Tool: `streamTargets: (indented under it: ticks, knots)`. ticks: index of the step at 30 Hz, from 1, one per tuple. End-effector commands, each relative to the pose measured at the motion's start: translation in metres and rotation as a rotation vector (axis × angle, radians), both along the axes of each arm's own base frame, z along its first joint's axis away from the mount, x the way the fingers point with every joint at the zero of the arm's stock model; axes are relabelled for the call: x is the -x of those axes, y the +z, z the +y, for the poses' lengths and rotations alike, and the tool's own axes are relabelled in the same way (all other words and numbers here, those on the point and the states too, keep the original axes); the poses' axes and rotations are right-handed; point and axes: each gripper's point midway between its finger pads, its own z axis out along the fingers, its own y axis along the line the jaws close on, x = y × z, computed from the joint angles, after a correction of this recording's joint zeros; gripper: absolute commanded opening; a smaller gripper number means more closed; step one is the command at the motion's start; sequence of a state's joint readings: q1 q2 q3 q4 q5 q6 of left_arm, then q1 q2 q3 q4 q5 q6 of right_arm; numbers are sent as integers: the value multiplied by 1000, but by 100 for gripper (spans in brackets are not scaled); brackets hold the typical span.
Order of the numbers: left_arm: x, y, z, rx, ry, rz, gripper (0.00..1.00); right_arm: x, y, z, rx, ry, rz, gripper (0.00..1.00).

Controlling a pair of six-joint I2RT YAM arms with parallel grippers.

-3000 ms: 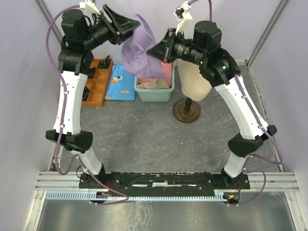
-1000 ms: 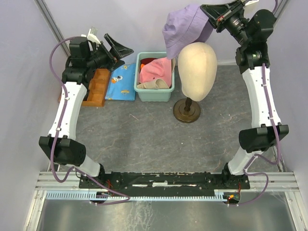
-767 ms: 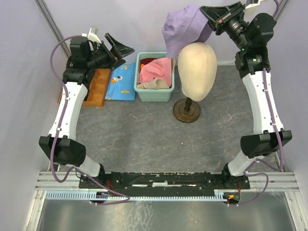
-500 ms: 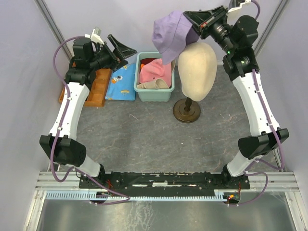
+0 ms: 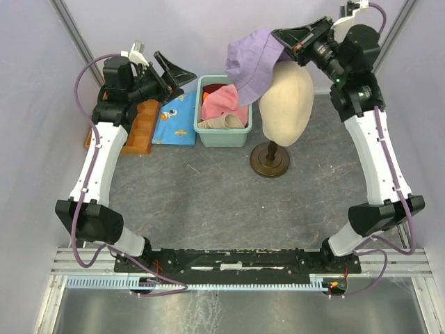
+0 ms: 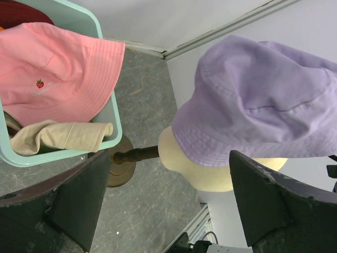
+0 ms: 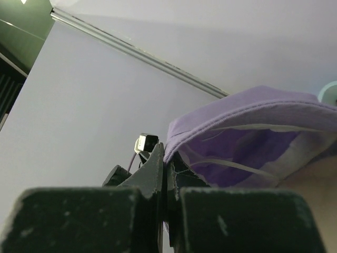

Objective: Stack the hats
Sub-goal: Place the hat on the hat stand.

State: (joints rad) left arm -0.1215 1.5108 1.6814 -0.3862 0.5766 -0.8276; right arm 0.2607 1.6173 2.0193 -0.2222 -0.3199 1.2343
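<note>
My right gripper is shut on the brim of the lavender hat, which hangs over the top left of the cream mannequin head. In the right wrist view the gripper pinches the brim of the hat. The left wrist view shows the lavender hat draped on the head. The pink hat and the cream-beige hat lie in the teal bin; a dark red one peeks behind. My left gripper is open and empty, high beside the bin.
A blue patterned folded cloth lies left of the bin. A wooden organiser stands at the far left. The mannequin's dark round stand rests on the grey table. Pale walls close in at the back and sides.
My right gripper has carried the lavender hat from between both arms up and right, then back left and down onto the mannequin head. My left gripper let go and moved down.
</note>
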Motion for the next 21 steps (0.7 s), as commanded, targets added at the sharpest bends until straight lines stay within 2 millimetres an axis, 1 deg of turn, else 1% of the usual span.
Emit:
streamTargets:
  ticks: [1,4,8,11,12,13,15,17,19,21]
  knots:
    - [12,22,0,-6,-8,-92,99,41,39,-34,46,-39,-130,0]
    - [12,19,-2,-7,-10,-85,99,51,36,-45,84,-61,-125,0]
    - [14,12,-12,-16,-30,-75,99,65,22,-58,120,-87,-95,0]
    - [16,2,-22,-18,-45,-63,99,71,5,-62,139,-85,-57,0]
    - [18,-1,-29,-3,-60,-60,99,75,-1,-63,146,-86,-46,0]
    - [20,1,-38,25,-87,-80,99,76,-11,-64,154,-87,-27,0]
    - [24,-7,-54,81,-141,-78,99,83,-23,-68,170,-101,-6,0]
    - [28,-8,-66,136,-179,-82,99,86,-35,-72,175,-117,17,0]
    - [31,-8,-73,161,-193,-94,99,88,-47,-79,186,-147,38,0]
    - [33,-6,-76,180,-198,-101,99,89,-59,-91,190,-205,62,0]
